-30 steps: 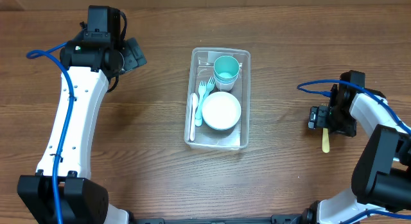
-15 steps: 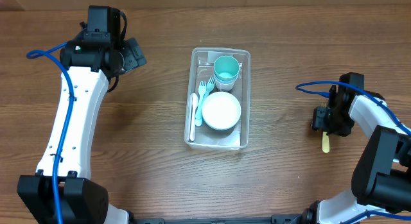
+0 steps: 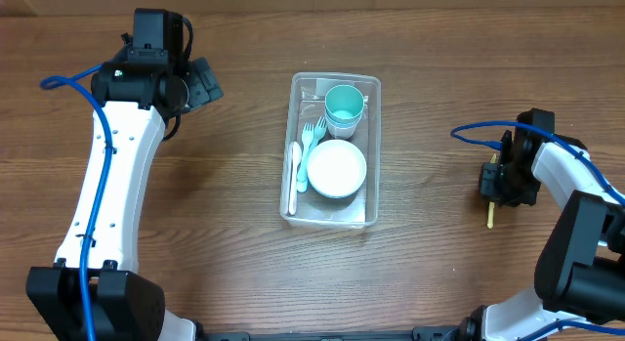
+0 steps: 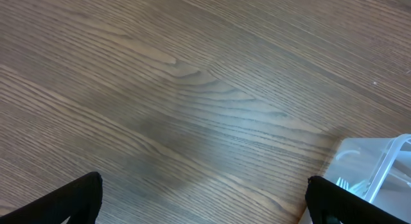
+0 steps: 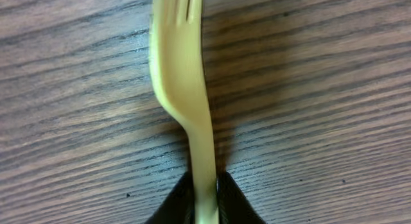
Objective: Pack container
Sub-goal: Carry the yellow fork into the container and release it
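Overhead: the container (image 3: 363,212) sits mid-tabletop (image 3: 234,263), already carrying a white bowl (image 3: 337,168), a teal bowl (image 3: 344,105) and cutlery, so I judge the yellow fork (image 3: 490,220) is what remains. My right jaws are clenched on that fork. The container lies well apart at their 9 o'clock. My left jaws hang released at the container's 10 o'clock, clear of the work.

Left wrist: jaws spread wide, with only the container's corner (image 4: 379,163) at 4 o'clock.

Right wrist: the jaws pinch the fork's handle (image 5: 204,166) at 6 o'clock, tines toward 12.
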